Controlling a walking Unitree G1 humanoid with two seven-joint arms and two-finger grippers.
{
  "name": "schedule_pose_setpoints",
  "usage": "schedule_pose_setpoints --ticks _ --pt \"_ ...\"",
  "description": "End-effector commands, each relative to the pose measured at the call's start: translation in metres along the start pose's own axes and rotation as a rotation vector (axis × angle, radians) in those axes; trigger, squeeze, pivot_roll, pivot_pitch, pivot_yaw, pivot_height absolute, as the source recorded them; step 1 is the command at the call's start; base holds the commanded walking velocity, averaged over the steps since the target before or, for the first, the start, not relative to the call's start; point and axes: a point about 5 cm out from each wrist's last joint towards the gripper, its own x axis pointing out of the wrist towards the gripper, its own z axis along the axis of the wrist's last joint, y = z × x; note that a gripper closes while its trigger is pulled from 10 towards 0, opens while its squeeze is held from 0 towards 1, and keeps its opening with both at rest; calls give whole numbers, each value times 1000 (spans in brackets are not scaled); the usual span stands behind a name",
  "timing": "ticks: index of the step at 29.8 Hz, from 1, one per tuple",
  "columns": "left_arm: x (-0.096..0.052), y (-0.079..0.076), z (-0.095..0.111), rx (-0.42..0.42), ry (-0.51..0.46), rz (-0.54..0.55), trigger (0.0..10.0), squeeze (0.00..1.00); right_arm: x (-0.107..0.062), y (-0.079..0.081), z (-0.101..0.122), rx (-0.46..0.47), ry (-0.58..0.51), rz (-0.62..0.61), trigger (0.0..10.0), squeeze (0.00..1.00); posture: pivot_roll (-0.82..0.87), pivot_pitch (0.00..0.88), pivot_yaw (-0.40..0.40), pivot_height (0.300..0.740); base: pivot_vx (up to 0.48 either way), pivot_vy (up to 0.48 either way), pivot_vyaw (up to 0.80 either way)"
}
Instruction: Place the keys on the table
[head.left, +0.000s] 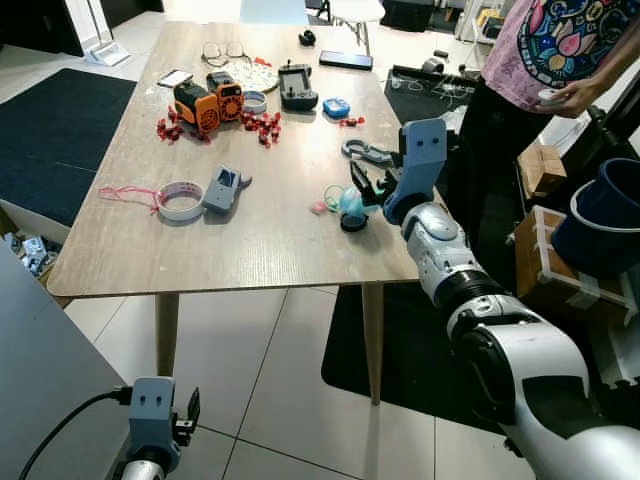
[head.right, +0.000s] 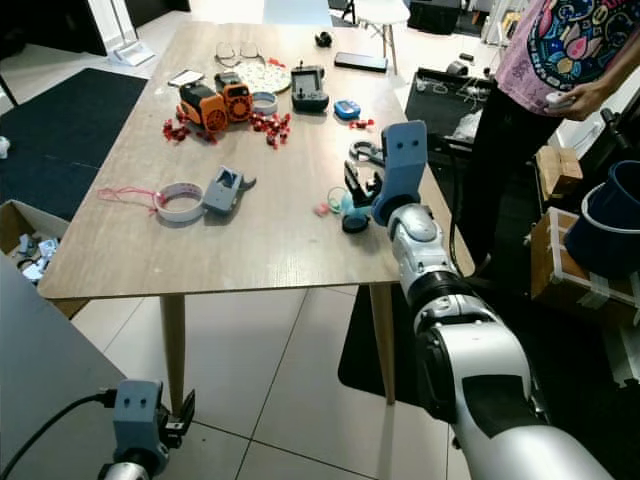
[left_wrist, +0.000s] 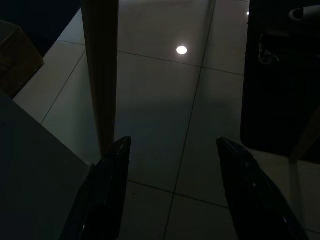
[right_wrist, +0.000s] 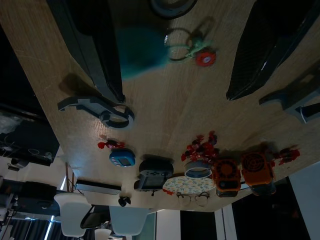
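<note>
Keys (head.left: 343, 208) with a teal fob, a ring and a small red tag lie on the wooden table (head.left: 260, 240) near its right edge in the left eye view, and the right gripper (head.left: 365, 187) hovers just above them with its fingers spread, holding nothing. A grey carabiner (head.left: 365, 152) rests beyond the keys. To the left sit a roll of white tape (head.left: 181, 200) and a grey gadget (head.left: 223, 189), touching each other. Farther back are two orange devices (head.left: 208, 101), red clips (head.left: 262, 124), a black controller (head.left: 297, 86), a small blue case (head.left: 336, 107), glasses (head.left: 222, 50) and a black phone (head.left: 346, 60). A person in a patterned shirt (head.left: 560, 50) stands past the table's right side. The left gripper (head.left: 188, 420) hangs low by the tiled floor (head.left: 260, 380).

Right eye view: the same layout, with the right gripper (head.right: 358, 185) parted over the keys (head.right: 345, 207) and the left gripper (head.right: 180, 422) down near the floor.

Left wrist view, dim: the left gripper (left_wrist: 172, 145) has its two black fingers (left_wrist: 107, 190) wide apart over pale tiles, with a table leg (left_wrist: 101, 70) ahead.

Right wrist view: the right gripper (right_wrist: 172, 50) brackets the keys (right_wrist: 145, 50), its fingers (right_wrist: 92, 45) spread on either side. One finger crosses the teal fob; whether it touches cannot be told. The carabiner (right_wrist: 97, 110), blue case (right_wrist: 122, 157) and controller (right_wrist: 152, 172) lie on the table beyond.
</note>
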Motion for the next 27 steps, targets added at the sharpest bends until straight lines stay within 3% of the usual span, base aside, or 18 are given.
schedule_pose_setpoints --ticks 1,4,8,9,10,11,14,21,27 --pt "-5 -1 -8 6 39 -3 10000 0 0 -4 2 2 -2 -16 10000 0 65 126 -57 740 0 0 0" --pt "-6 0 -9 7 44 0 10000 0 -1 -9 3 -2 -12 -37 10000 0 67 124 -58 740 0 0 0" --pt "-9 4 -13 10 63 14 10000 0 -13 -48 6 15 -55 -210 10000 0 72 116 -61 740 0 0 0" --pt "-9 4 -13 10 63 14 10000 0 -13 -48 6 15 -55 -210 10000 0 72 116 -61 740 0 0 0" --pt "-11 6 -15 12 71 19 10000 0 -26 -74 2 39 -62 -319 10000 0 70 114 -56 740 0 0 0" --pt "-11 6 -15 12 71 19 10000 0 -26 -74 2 39 -62 -319 10000 0 70 114 -56 740 0 0 0" --pt "-13 8 -17 16 83 19 10000 0 -46 -104 -7 44 -42 -423 10000 0 60 114 -42 740 0 0 0" --pt "-12 6 -17 19 93 8 10000 0 -67 -127 -19 7 -15 -483 10000 0 56 115 -35 740 0 0 0" --pt "-11 4 -17 16 92 10 10000 0 -99 -148 -43 -2 39 -606 10000 0 62 109 -43 740 0 0 0"
